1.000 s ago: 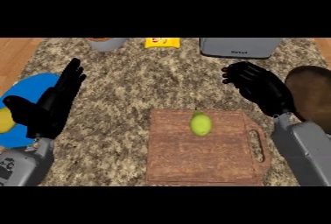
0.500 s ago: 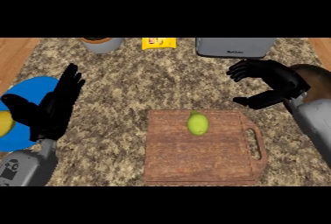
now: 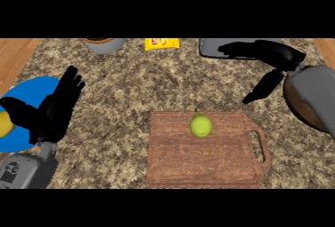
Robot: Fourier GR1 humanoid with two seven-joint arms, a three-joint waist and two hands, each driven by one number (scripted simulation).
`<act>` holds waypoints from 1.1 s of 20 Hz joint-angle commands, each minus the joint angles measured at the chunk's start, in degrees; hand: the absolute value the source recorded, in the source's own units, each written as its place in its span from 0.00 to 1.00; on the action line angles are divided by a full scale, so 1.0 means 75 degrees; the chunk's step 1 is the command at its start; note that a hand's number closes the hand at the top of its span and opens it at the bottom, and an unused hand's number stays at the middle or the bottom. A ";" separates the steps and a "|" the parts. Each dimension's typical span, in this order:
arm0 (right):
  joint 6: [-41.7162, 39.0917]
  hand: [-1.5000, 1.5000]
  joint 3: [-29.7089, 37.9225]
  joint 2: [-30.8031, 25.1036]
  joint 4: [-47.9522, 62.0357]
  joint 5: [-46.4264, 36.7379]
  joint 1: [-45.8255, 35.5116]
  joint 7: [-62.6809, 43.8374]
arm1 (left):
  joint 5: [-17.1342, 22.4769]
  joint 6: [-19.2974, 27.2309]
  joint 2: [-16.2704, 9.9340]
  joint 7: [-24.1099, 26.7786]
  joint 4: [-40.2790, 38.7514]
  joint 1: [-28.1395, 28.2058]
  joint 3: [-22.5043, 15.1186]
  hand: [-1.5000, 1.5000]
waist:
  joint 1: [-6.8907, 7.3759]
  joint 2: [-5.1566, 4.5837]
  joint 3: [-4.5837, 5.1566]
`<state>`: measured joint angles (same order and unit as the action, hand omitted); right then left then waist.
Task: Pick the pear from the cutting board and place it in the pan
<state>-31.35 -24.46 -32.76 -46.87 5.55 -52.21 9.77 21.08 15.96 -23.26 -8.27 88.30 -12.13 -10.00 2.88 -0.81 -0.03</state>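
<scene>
Pear (image 3: 200,125): small, yellow-green, smooth, with a short stem at its upper end; it lies on the upper middle of the cutting board (image 3: 203,164), lower centre of the frame, with nothing touching it.
Cutting board: brown wood, with a handle slot on its right side; it rests on the speckled tabletop (image 3: 137,84).
Pan (image 3: 307,111): only a dark brown curve shows at the right edge of the frame, mostly hidden behind the right forearm.
Right hand (image 3: 271,53): upper right of the frame, well apart from the pear; fingers partly spread with the thumb hanging down toward the board, and it holds nothing.
Left hand (image 3: 56,108): left of the frame over a blue plate (image 3: 20,137), fingers straight and up, resting, with nothing in it.
Other things: a grey plant pot, a yellow packet (image 3: 161,43) and a grey toaster-like appliance along the upper edge.
Risk, rolling: the pear looks rounded and smooth, so a touch from one side could likely roll it across the board.
Risk, reach: the hand must come down and left; approaching too low might knock the board's edge or handle.
Risk, placing: with the pan largely hidden by the forearm, the release could land on its rim.
</scene>
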 commanded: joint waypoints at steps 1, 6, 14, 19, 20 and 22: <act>-0.0478 0.00 -0.0605 0.0404 0.0690 -0.0896 -0.0882 0.0166 | -0.0036 -0.0109 0.0072 0.0051 0.0118 0.0118 -0.0065 0.50 | 0.0084 -0.0006 0.0002; -0.0632 0.00 -0.1285 0.1083 0.1277 -0.1883 -0.1679 0.0187 | -0.0352 0.0186 0.0394 0.0252 0.0127 0.0329 -0.0251 0.50 | 0.0078 0.0000 0.0003; -0.2720 0.00 -0.2532 0.1615 0.1931 -0.2889 -0.2265 0.0372 | -0.0201 -0.0026 0.0351 0.0091 -0.0293 -0.0140 0.0087 0.50 | -0.0095 0.0003 0.0010; -0.2652 0.00 -0.2826 0.1620 0.1707 -0.3581 -0.1822 0.1161 | -0.0316 0.0117 0.0332 -0.0364 0.0197 -0.0054 0.0179 0.50 | -0.0248 0.0074 0.0001; -0.2675 0.00 -0.2725 0.2033 0.2067 -0.3631 -0.2251 0.0969 | -0.0376 -0.0055 0.0452 -0.0031 -0.0361 -0.0227 0.0199 0.50 | -0.0226 0.0047 0.0005; -0.2736 0.00 -0.2845 0.1887 0.1322 -0.3783 -0.1995 0.0848 | -0.0231 -0.0162 0.0150 -0.0315 0.0058 0.0070 0.0462 0.50 | -0.0306 0.0103 0.0004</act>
<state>-48.58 -44.49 -18.83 -34.44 -19.86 -67.81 13.11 19.29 15.33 -21.65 -9.56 88.42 -11.74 -7.93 1.36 -0.29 0.01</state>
